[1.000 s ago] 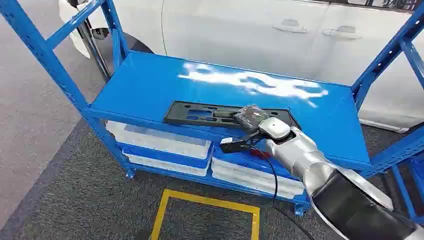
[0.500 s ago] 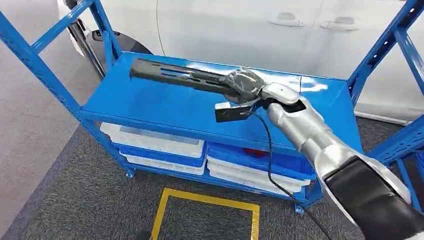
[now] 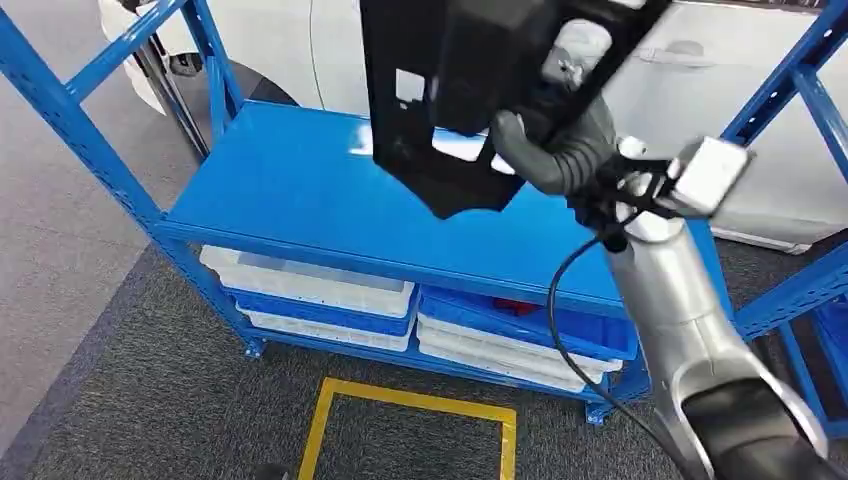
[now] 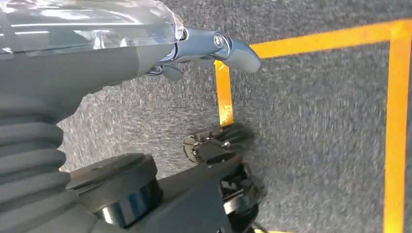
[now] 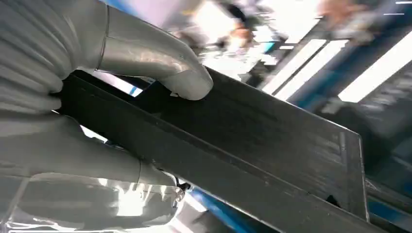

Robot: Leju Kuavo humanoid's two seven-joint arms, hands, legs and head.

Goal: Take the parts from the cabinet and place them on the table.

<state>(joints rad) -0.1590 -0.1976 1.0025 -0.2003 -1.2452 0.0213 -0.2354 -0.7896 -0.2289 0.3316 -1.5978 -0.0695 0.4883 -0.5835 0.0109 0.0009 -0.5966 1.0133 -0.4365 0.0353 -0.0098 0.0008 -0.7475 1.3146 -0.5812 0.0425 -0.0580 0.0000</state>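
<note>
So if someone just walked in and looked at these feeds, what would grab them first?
The black plastic part, raised high and close to the head camera, gripped by the right hand above the blue shelf. Next, the white car parked right behind the rack, and the yellow floor marking in front.

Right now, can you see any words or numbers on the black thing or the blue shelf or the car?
No words or numbers can be read anywhere.
Black part, held up by the right hand: only cut-out holes, no writing.
Blue shelf: plain paint.
White car: no badge or plate in sight.
Floor: yellow tape lines only.
</note>
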